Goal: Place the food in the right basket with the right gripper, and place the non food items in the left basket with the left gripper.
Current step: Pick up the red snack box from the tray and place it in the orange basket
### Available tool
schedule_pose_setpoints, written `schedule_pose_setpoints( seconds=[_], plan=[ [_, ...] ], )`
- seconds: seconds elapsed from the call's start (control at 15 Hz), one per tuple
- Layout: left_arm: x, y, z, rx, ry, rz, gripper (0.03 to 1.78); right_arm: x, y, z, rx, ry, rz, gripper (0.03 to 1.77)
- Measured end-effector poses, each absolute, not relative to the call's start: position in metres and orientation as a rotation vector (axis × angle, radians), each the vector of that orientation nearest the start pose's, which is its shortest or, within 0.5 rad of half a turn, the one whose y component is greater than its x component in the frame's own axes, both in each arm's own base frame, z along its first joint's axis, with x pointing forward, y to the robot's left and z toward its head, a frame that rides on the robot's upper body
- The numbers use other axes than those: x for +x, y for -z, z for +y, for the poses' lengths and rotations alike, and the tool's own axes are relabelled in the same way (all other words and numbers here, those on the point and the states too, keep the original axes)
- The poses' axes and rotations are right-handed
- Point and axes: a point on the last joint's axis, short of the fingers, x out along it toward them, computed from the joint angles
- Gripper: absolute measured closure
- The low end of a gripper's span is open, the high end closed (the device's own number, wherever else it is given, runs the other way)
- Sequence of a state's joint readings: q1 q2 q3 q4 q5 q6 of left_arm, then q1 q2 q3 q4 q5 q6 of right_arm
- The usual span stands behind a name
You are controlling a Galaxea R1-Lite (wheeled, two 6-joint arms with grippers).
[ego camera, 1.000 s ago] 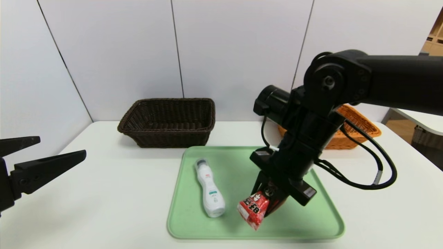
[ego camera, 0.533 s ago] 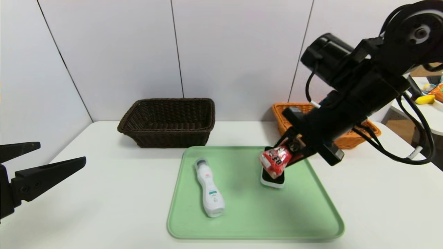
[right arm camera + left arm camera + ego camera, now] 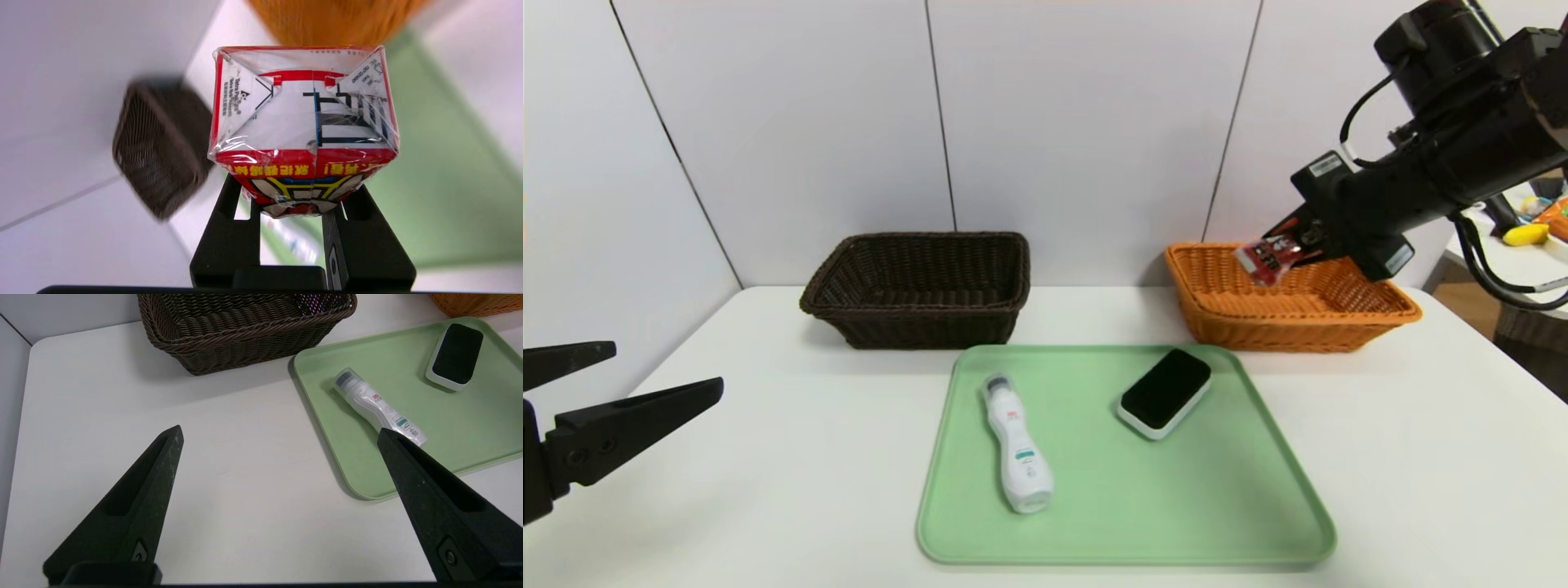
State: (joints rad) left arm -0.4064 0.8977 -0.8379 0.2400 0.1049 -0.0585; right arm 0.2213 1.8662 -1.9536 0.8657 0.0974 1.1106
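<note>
Head view: my right gripper [image 3: 1286, 245] hangs above the orange basket [image 3: 1372, 314], fingers pinching the red carton [image 3: 1267, 255], which sits tilted in mid-air over the basket's near-left part, touching nothing below. On the green tray [image 3: 1258, 506] lie a white bottle [image 3: 1015, 445] and a black device [image 3: 1165, 390], apart from each other; I take both for non-food, bound for the brown basket [image 3: 915, 314]. My left gripper [image 3: 629, 371] is parked over the table's left side, fingers spread, nothing in them. Left wrist view: both fingers [image 3: 135, 506] wide apart over bare table [image 3: 102, 396], with the bottle [image 3: 378, 408] just past one tip and the device [image 3: 457, 355] farther along the tray [image 3: 470, 428]. Right wrist view: the carton [image 3: 304, 122] fills the middle of the frame, film-wrapped, held at one end between the two fingers [image 3: 229, 241]. I judge it light and fairly stiff, but the film looks slick and the walls would dent under hard squeeze, so a flat-faced hold across its width suits it. The bottle looks smooth and rounded; I'd take it at its narrowed waist, across the long axis.
</note>
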Motion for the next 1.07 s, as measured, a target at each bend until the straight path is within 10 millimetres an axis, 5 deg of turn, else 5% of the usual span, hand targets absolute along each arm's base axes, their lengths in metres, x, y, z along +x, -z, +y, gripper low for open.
schedule_pose_setpoints(
  seconds=[0.47, 1.07],
  plan=[
    [0.086, -0.269, -0.035, 0.02, 0.29, 0.307, 0.12, 0.37, -0.281, 0.03, 0.883, 0.223, 0.71, 1.38],
    [0.133, -0.275, -0.053, 0.024, 0.203, 0.308, 0.12, 0.39, -0.254, 0.024, 0.786, 0.25, 0.767, 1.38]
  ],
)
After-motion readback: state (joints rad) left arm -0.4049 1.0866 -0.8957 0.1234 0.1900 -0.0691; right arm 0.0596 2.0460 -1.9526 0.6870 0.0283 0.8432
